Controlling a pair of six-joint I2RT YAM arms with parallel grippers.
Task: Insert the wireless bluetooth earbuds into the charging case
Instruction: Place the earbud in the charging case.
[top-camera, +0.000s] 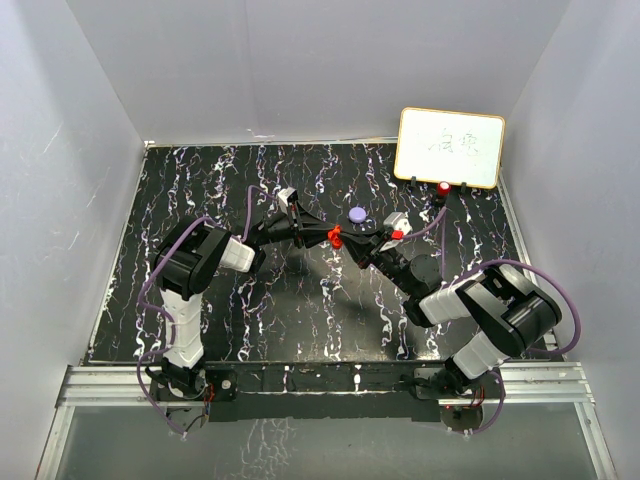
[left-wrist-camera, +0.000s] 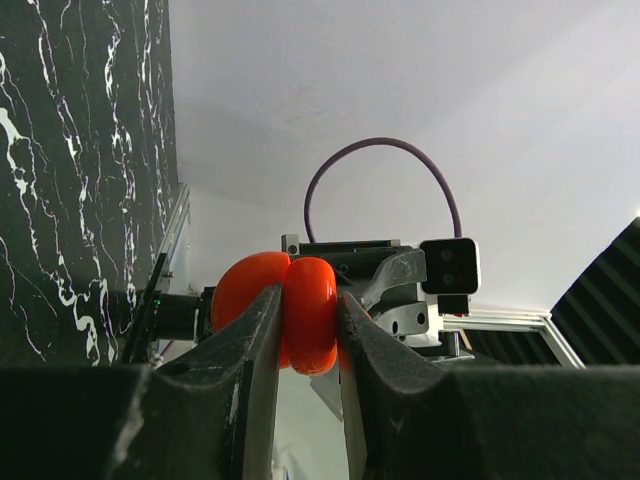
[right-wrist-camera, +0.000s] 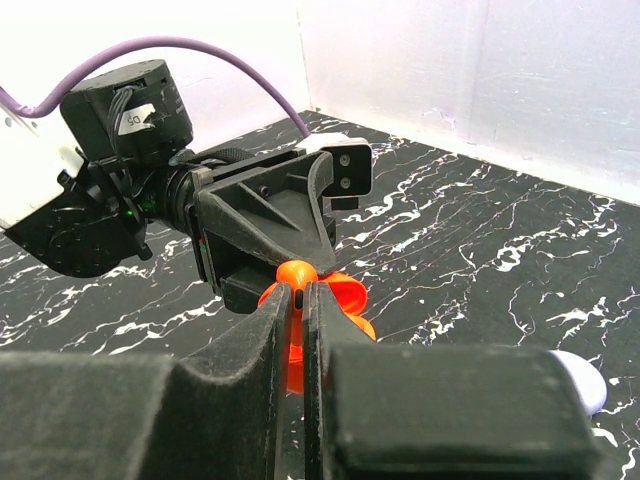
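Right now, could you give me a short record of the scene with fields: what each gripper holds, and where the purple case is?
left gripper: shut on red case
right gripper: shut on red earbud, tip right at the red case
earbud seated: cannot tell
purple case: lying on table, just beyond both grippers, untouched
whiteboard: far right corner, propped upright

handwritten marks on whiteboard (top-camera: 450, 148), too small to read
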